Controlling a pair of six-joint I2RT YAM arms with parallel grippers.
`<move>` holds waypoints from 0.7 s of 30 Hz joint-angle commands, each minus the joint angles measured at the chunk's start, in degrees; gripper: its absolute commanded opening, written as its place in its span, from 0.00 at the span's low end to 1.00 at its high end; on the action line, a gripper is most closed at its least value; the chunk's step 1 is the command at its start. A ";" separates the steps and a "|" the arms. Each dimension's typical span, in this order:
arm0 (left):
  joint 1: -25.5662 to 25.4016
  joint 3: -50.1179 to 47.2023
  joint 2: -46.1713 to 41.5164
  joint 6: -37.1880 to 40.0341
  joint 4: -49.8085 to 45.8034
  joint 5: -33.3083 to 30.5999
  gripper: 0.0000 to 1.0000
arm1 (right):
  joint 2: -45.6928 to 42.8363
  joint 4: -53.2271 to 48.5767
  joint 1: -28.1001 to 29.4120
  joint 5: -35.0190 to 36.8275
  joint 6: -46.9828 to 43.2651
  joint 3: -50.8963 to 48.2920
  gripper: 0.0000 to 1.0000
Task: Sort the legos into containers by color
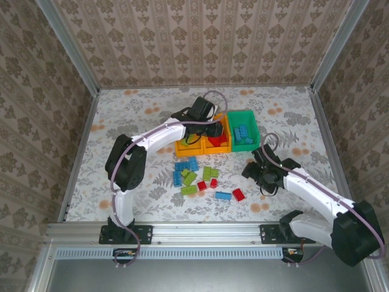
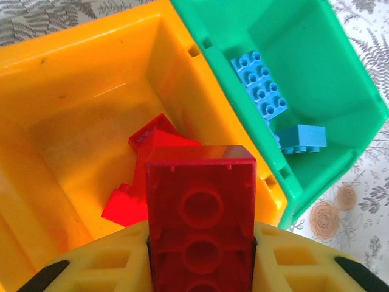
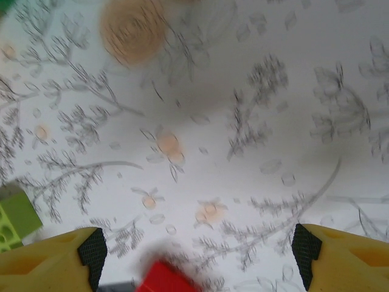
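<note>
Close up front, a red brick (image 2: 200, 213) sits endwise in the left gripper (image 2: 200, 246), jaws easing open at its sides to let it go. It hangs over the orange bin (image 2: 91, 67), where other red bricks (image 2: 155, 143) already lie. The brick's right edge looks close to the wall shared with the green bin (image 2: 304, 36), which holds blue bricks (image 2: 262, 91). As the jaws let go, it may clip the rim. Moving right, the loose legos (image 1: 200, 176) wait on the table (image 1: 121, 121). The right gripper (image 3: 200, 261) hovers wide open and empty, a blurred red piece (image 3: 164, 277) just below.
</note>
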 commanded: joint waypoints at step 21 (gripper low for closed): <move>1.08 1.65 -0.77 -0.31 -4.24 -5.15 0.63 | -2.66 2.57 13.21 -3.68 -7.78 -4.27 0.76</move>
